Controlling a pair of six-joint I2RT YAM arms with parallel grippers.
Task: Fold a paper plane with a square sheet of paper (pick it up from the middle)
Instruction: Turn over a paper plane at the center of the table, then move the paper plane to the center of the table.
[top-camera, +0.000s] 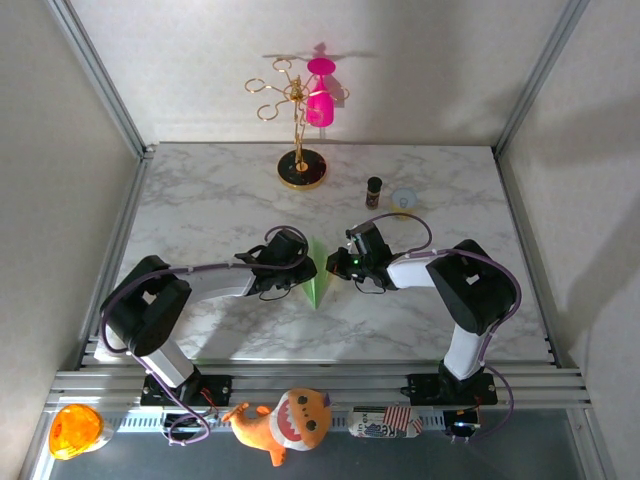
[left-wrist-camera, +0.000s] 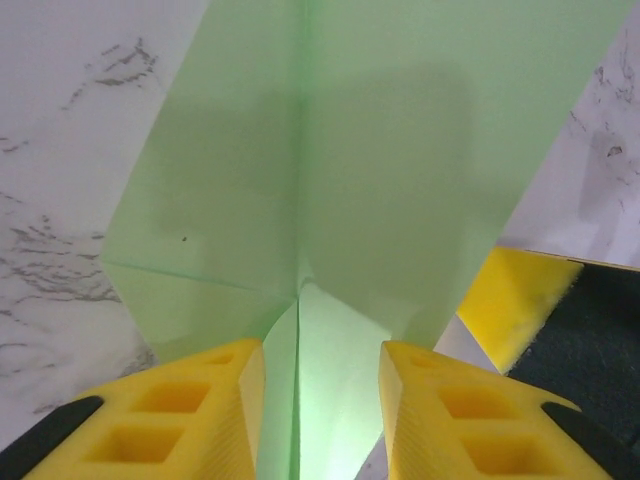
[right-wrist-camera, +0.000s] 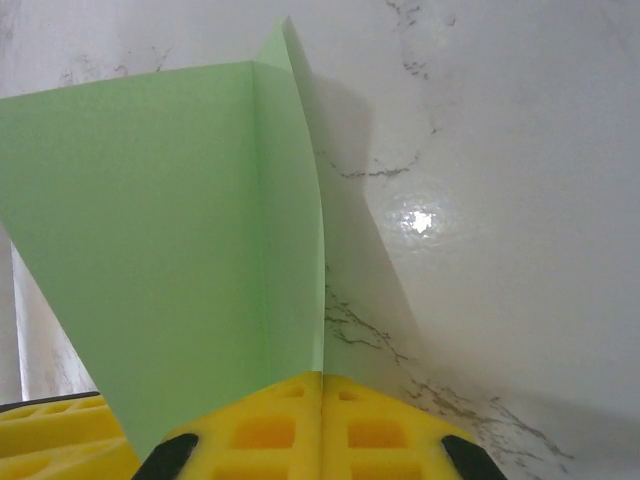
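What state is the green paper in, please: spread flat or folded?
Folded: the paper plane shows a centre crease and layered flaps, tapering to a narrow point from above.

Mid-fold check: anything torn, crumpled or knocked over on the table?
Nothing stands out. The paper plane looks cleanly creased and untorn between the left gripper and right gripper; the small bottle and cup behind stand upright.
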